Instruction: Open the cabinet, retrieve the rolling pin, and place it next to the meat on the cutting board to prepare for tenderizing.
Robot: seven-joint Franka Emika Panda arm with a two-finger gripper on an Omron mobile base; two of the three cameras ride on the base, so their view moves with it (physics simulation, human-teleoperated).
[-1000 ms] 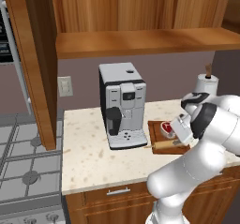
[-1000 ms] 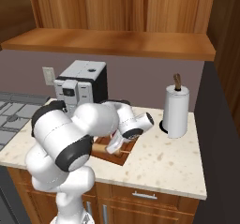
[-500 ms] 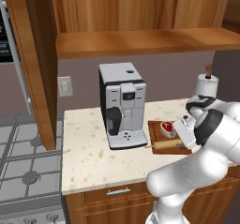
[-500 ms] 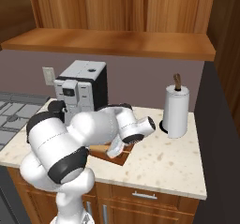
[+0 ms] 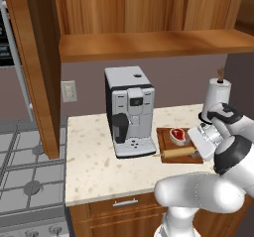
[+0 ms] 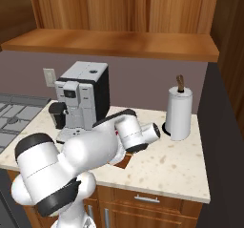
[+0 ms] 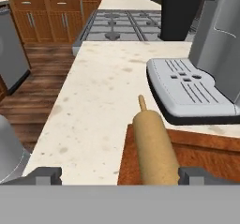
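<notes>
The rolling pin (image 5: pixel 179 152) already lies on the cutting board (image 5: pixel 165 134) just in front of the steak (image 5: pixel 179 135), between the spread-open, empty fingers of the gripper (image 7: pixel 121 176), so I'd say only pulling away remains.

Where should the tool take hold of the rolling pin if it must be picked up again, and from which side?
Grip the thick middle barrel of the rolling pin, from above, fingers across its width. It lies flat on the cutting board, and its thin end handles would probably slip or tip.
</notes>
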